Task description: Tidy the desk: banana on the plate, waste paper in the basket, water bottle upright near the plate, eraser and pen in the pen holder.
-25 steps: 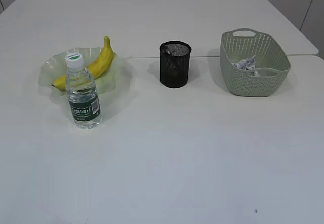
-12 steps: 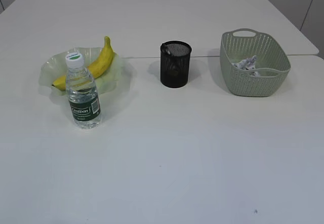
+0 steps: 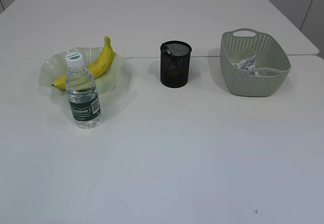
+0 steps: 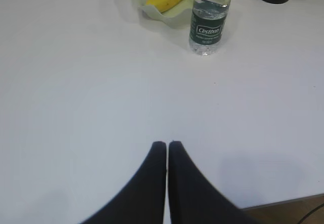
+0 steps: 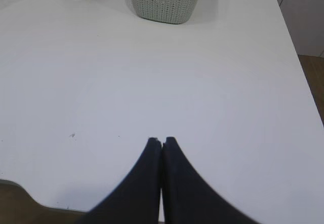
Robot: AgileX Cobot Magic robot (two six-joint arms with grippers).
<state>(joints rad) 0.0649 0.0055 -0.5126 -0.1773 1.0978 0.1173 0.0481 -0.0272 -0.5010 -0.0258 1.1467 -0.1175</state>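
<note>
Neither arm shows in the exterior view. Each wrist camera looks down its own gripper over the white table. The left gripper has its two dark fingers pressed together, tip to tip, holding nothing, above bare tabletop near the table's front edge. The right gripper is likewise closed tight and empty, over bare table well short of the objects.

The banana is yellow, with its stem pointing away from the camera, and lies on the pale green, wavy-edged plate at the left of the table. The water bottle stands upright just in front of the plate, clear, with a white cap and a dark green label. In the left wrist view the label reads something like "Cestbon"; the smaller print under it is too small to read. The cap carries a green mark, also unreadable.

The black mesh pen holder stands near the middle of the table; something dark leans inside at its left rim, but I cannot tell what it is. At the right sits the grey-green woven basket with handles, and a crumpled ball of white waste paper with dark print lies inside it.
</note>
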